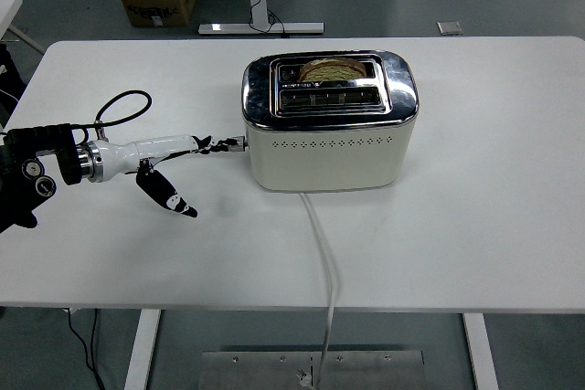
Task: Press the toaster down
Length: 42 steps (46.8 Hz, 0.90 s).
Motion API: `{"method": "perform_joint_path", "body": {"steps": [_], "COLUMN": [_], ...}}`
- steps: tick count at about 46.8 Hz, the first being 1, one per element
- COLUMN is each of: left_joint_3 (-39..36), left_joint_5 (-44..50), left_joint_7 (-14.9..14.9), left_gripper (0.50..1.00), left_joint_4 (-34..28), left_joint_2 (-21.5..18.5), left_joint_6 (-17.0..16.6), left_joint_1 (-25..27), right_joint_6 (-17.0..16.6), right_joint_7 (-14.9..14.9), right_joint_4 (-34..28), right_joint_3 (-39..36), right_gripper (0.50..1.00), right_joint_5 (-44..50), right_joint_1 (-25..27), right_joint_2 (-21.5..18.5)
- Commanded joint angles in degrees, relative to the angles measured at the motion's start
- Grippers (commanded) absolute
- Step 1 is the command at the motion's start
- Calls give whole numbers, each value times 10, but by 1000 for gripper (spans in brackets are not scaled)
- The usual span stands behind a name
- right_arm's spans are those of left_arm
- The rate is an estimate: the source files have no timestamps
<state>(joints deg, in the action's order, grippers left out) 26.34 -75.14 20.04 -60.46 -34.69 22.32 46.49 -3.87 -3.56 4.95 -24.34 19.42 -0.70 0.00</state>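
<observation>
A cream toaster (329, 148) with a chrome top stands mid-table. A slice of bread (331, 68) sits low in its back slot, only the crust edge showing. My left hand (196, 157) reaches in from the left edge. Its fingertips (224, 143) rest on the small lever (239, 142) at the toaster's left end. The thumb (169, 195) hangs down and away, holding nothing. The right arm does not show.
The toaster's white cord (322, 253) runs from its front over the near table edge. A black cable loops above my left wrist (119, 107). A cardboard box (157, 5) and a desk leg stand on the floor behind the table.
</observation>
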Motion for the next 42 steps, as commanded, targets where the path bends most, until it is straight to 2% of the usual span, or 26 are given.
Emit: {"method": "perform_joint_path", "body": {"steps": [1, 42], "left_joint_3": [-2, -3], "left_joint_5": [1, 1], "left_joint_7": [0, 2], "left_gripper": [1000, 1000], "left_joint_4": [0, 8], "left_joint_2": [2, -6], "left_joint_6": [0, 1], "left_joint_1": [-3, -25], "right_joint_6": [0, 0], "right_joint_7": [0, 0], "right_joint_4": [0, 1], "right_joint_3": [0, 0], "right_gripper": [998, 1000], "right_joint_5": [0, 0], "right_joint_1": [0, 0], "right_joint_2": [0, 0]}}
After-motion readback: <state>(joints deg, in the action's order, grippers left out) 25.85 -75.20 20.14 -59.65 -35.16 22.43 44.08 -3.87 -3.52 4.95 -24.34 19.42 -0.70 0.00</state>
